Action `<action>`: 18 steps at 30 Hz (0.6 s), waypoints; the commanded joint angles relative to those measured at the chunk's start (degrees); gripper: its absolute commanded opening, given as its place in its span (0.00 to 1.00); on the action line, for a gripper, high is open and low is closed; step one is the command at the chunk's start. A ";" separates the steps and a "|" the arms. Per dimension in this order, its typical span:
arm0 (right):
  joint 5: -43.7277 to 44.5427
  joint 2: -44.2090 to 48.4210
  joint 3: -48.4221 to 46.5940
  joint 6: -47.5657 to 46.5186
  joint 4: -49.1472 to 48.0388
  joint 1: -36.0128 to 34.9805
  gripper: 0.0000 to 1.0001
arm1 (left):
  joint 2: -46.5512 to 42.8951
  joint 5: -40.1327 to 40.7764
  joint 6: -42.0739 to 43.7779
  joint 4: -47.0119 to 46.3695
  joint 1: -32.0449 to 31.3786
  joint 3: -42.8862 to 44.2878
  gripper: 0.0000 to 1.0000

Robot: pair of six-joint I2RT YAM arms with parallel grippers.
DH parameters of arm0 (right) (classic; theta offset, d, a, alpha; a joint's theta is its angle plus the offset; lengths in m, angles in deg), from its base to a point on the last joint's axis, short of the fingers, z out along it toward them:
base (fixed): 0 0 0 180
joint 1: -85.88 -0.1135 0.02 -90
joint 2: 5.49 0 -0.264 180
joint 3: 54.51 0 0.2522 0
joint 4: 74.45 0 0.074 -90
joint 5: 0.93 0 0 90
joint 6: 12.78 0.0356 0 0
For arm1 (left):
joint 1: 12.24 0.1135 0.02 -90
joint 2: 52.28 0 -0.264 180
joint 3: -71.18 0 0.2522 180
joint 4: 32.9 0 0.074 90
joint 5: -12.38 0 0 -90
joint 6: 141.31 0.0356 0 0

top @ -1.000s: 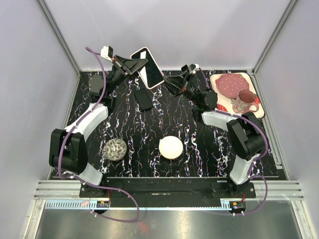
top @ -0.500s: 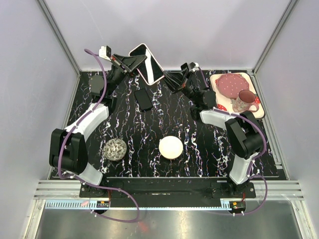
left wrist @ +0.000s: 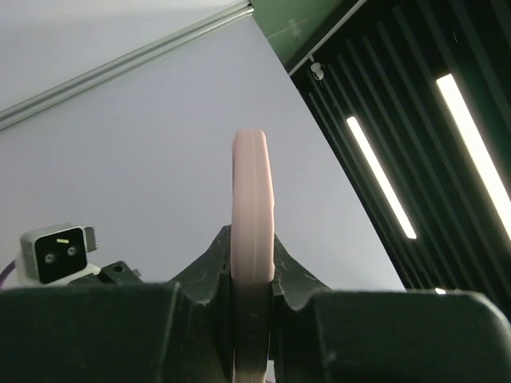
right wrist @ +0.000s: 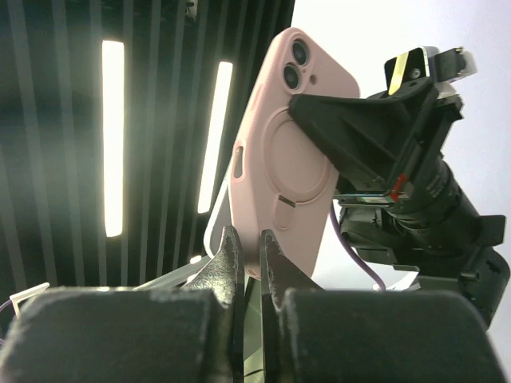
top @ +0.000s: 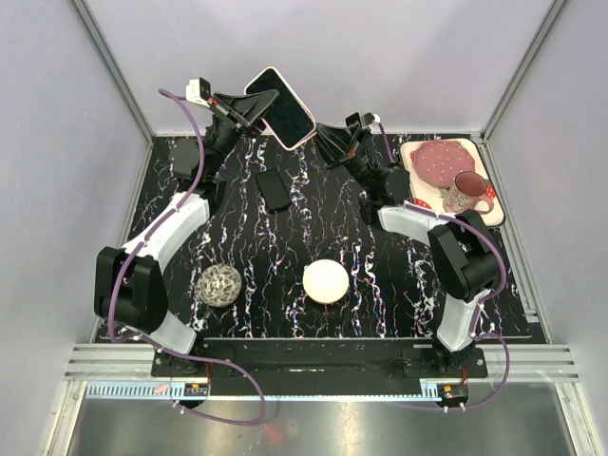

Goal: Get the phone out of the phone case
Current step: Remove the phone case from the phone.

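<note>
The phone (top: 280, 115), dark screen facing up, sits in a pink phone case (right wrist: 291, 159) and is held in the air above the back of the table. My left gripper (top: 258, 106) is shut on its left side; in the left wrist view the case (left wrist: 253, 191) stands edge-on between the fingers (left wrist: 209, 259). My right gripper (top: 328, 141) is shut, with its tips at the case's lower corner (right wrist: 249, 239). They pinch the case's edge. The case's back shows two camera lenses and a ring.
A flat black device (top: 274, 188) lies on the marbled table below the phone. A white disc (top: 326, 281) and a speckled ball (top: 220, 285) sit nearer the front. At the back right, a tray (top: 491, 203) holds a red plate (top: 439, 161) and a mug (top: 465, 194).
The left gripper has raised the cased phone and carried it toward the back. The right gripper has risen with it, staying at its lower corner. Both stayed shut.
</note>
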 commanded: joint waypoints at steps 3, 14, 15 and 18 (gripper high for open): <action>-2.63 -6.92 2.01 5.69 -1.60 -2.30 0.00 | -8.53 -4.44 -11.61 -21.70 -8.10 9.32 0.00; -12.74 3.52 6.84 -26.07 41.73 1.03 0.17 | -11.17 -8.91 -6.17 -10.64 -9.50 4.66 0.00; -12.74 4.75 6.67 -28.22 43.99 1.47 0.20 | -10.91 -9.44 -5.38 -9.41 -9.76 4.57 0.00; -13.88 5.64 6.93 -31.40 46.91 2.35 0.29 | -9.59 -10.93 -5.28 -8.08 -10.38 3.96 0.00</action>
